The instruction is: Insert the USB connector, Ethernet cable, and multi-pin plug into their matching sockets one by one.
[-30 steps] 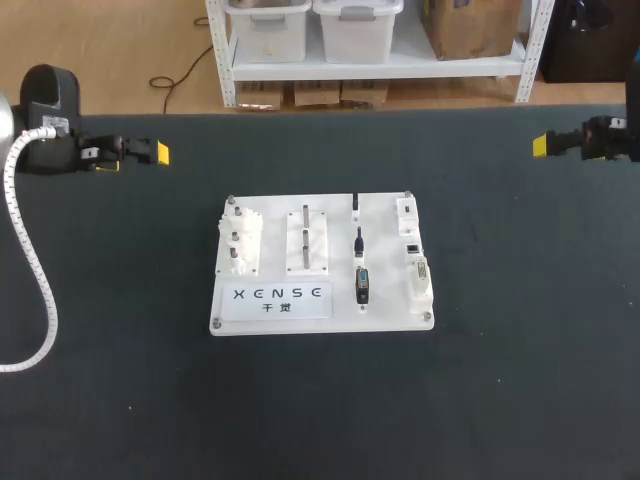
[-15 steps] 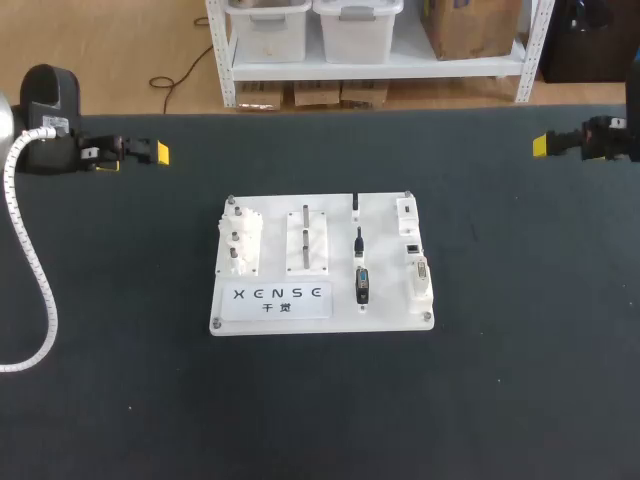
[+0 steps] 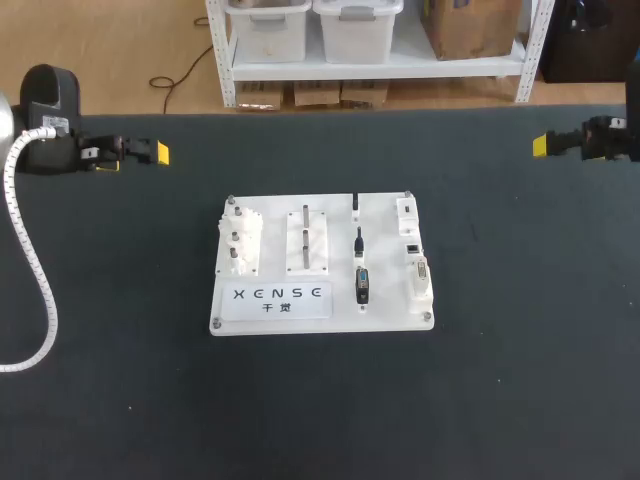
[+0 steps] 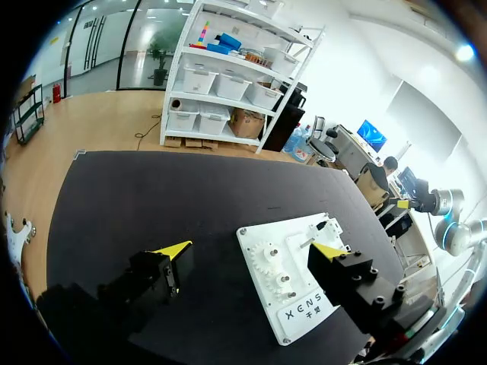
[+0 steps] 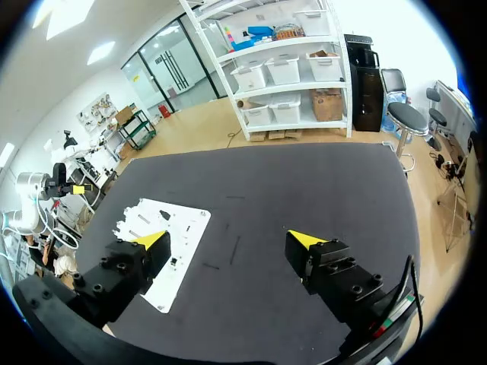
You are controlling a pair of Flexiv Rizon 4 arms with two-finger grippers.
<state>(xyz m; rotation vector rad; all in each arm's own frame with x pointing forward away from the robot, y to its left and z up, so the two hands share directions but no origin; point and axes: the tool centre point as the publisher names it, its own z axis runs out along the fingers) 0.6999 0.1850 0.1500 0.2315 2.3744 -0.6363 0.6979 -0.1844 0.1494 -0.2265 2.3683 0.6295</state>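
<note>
Multi-pin plug (image 3: pixel 362 285), at four o'clock on the board (image 3: pixel 225 318), looks rigid and light; pinch its shell sides. Left pincer (image 4: pixel 251 249) and right pincer (image 5: pixel 228 240) gape, empty.

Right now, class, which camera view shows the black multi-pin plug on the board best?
The head view: the multi-pin plug lies unobstructed on the white board, seen from above. In both wrist views the plug is too small to tell.
</note>
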